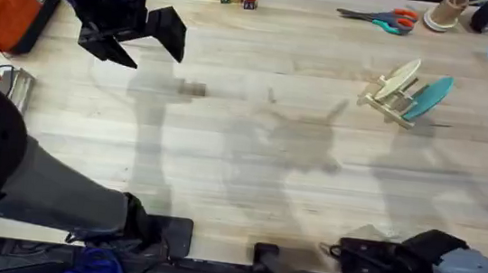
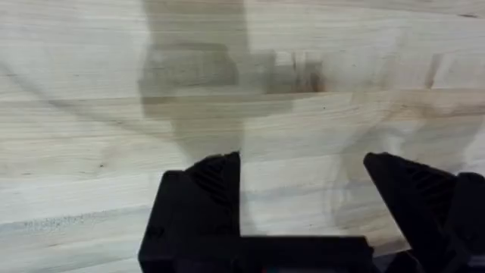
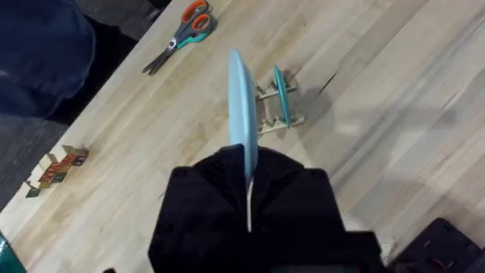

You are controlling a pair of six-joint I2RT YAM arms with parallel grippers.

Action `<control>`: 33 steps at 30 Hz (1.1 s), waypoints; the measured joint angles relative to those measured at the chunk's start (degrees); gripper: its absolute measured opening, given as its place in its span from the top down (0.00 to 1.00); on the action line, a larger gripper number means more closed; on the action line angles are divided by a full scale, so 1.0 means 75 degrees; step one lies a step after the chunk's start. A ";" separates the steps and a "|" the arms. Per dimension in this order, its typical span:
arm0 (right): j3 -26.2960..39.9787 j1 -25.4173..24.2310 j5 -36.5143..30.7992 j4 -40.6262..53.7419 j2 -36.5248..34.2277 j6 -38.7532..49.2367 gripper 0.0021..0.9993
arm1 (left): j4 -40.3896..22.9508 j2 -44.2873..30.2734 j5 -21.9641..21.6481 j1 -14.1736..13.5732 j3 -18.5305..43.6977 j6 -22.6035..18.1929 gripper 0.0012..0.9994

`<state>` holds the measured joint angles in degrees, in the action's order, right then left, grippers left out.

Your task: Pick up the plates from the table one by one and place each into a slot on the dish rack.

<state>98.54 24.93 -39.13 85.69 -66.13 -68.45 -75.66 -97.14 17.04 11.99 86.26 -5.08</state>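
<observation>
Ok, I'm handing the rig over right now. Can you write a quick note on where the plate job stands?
Left claw: open and empty, low over bare table at the far left.
Right claw: shut on the light blue plate, held on edge, raised above the table near the dish rack.
Done: the cream plate and the teal plate stand in the rack.
Left: lower the light blue plate into a free slot, then release it.

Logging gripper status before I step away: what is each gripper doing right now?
Left gripper: open, holding nothing, above the table.
Right gripper: shut on the light blue plate, held on edge.
</observation>
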 joint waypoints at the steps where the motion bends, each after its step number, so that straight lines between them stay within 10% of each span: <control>1: 0.0000 0.0000 0.0010 0.0003 0.0000 -0.0021 0.97 | 0.0001 0.0002 0.0000 0.0000 0.0000 0.0000 0.00; 15: 0.0001 -0.0048 0.0052 0.0178 -0.0031 -0.0027 0.97 | 0.0003 0.0000 0.0002 0.0000 0.0000 0.0000 0.00; 33: 0.0018 -0.1771 0.1177 -0.0236 -0.1956 0.1156 0.97 | 0.0003 0.0000 0.0000 0.0000 0.0000 0.0000 0.00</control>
<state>98.68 11.64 -30.31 83.92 -80.80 -59.78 -75.64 -97.14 17.04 11.99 86.26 -5.08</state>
